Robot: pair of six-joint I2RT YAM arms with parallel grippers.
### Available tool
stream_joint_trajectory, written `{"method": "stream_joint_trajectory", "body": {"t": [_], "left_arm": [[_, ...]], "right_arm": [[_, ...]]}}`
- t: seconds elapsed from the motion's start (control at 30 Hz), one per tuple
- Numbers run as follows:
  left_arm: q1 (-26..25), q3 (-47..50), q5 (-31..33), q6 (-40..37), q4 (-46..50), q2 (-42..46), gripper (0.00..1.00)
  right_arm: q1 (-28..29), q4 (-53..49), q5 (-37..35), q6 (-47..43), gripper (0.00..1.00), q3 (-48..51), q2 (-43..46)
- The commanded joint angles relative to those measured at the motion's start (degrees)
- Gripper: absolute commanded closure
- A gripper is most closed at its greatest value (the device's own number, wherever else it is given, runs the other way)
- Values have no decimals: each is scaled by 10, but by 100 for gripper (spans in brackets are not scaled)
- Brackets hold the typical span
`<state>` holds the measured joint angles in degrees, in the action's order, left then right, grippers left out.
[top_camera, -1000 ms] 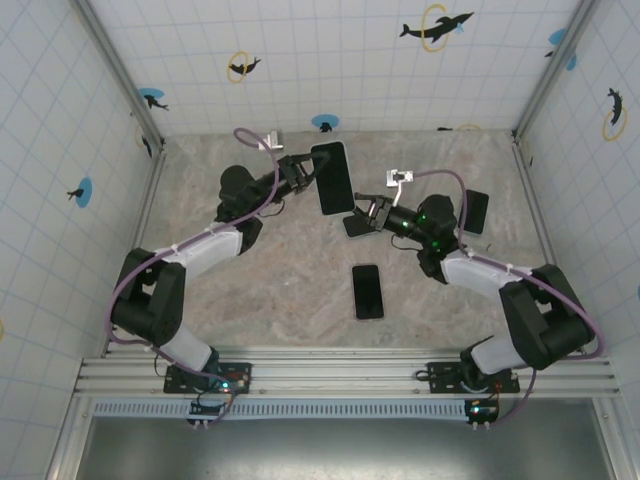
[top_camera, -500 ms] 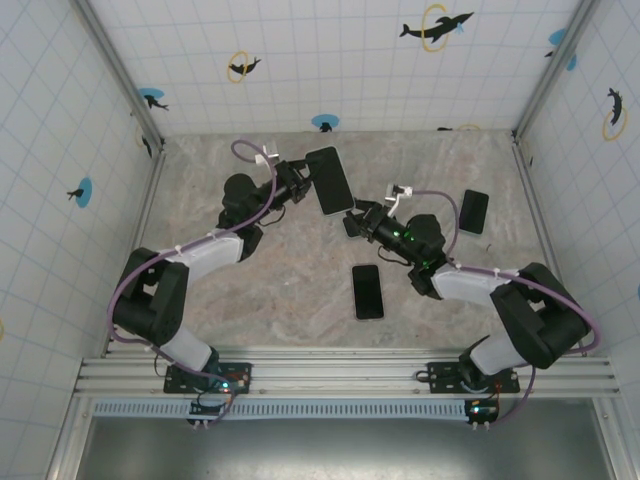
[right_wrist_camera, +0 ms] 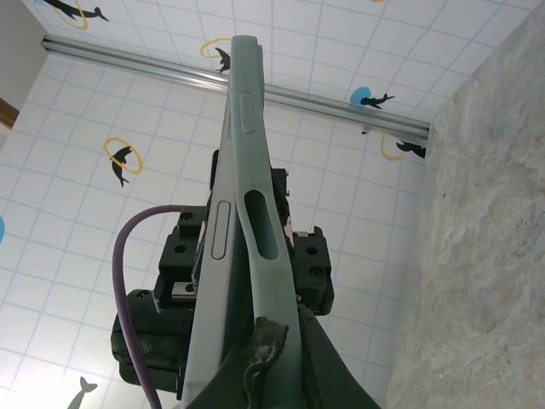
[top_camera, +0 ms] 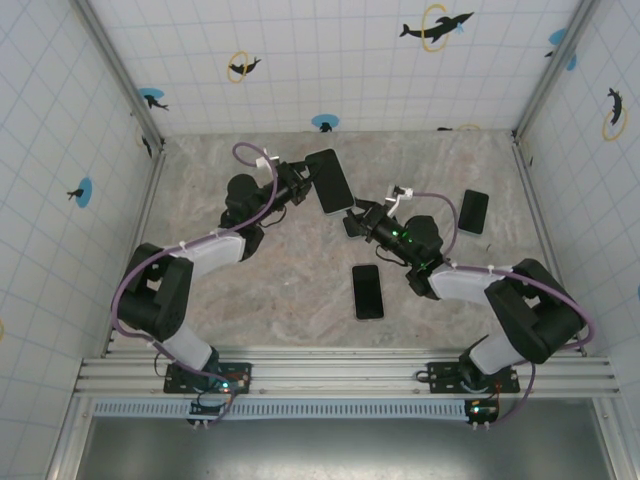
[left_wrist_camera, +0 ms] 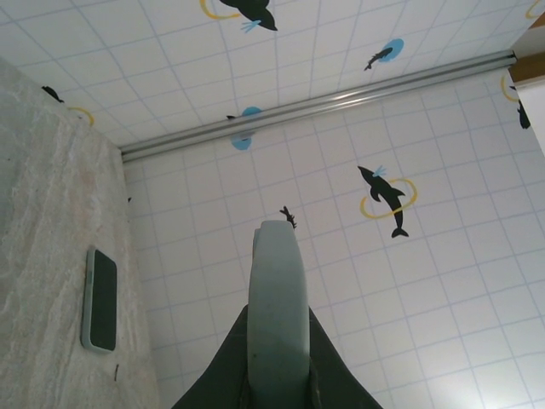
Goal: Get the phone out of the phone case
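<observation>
The phone [top_camera: 331, 181] in its pale green phone case [left_wrist_camera: 278, 290] is held up off the table at the back centre. My left gripper [top_camera: 303, 186] is shut across it from the left, with dark fingers [left_wrist_camera: 328, 366] on both sides of the case. My right gripper [top_camera: 357, 217] is shut on the case's lower right edge. In the right wrist view the case wall [right_wrist_camera: 255, 179] is bent away from the phone's silver side [right_wrist_camera: 213, 234], and the right gripper [right_wrist_camera: 277, 345] pinches that wall. The black left gripper body [right_wrist_camera: 311, 264] sits behind.
A bare black phone [top_camera: 367, 291] lies flat in the middle of the marble table [top_camera: 260, 290]. Another dark phone [top_camera: 473, 211] lies at the right, also lying flat in the left wrist view [left_wrist_camera: 100, 300]. Tiled walls [top_camera: 330, 60] enclose the table on three sides.
My right gripper stayed at the phone's lower corner and closed on the case edge. My left gripper shifted slightly, tilting the phone a little.
</observation>
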<state>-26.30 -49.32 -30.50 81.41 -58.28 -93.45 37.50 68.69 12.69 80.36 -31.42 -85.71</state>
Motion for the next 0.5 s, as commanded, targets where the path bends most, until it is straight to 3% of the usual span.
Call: {"method": "stream_joint_trajectory", "body": {"t": [0.0, 0.37, 0.47], "left_arm": [[0, -7, 1, -5, 11, -10, 82], [1, 3, 3, -4, 35, -3, 43], [1, 21, 7, -5, 59, 12, 38]], "right_arm": [[4, 70, -16, 16, 100, 7, -3], [4, 159, -46, 15, 100, 21, -36], [3, 170, -61, 3, 100, 21, -41]]}}
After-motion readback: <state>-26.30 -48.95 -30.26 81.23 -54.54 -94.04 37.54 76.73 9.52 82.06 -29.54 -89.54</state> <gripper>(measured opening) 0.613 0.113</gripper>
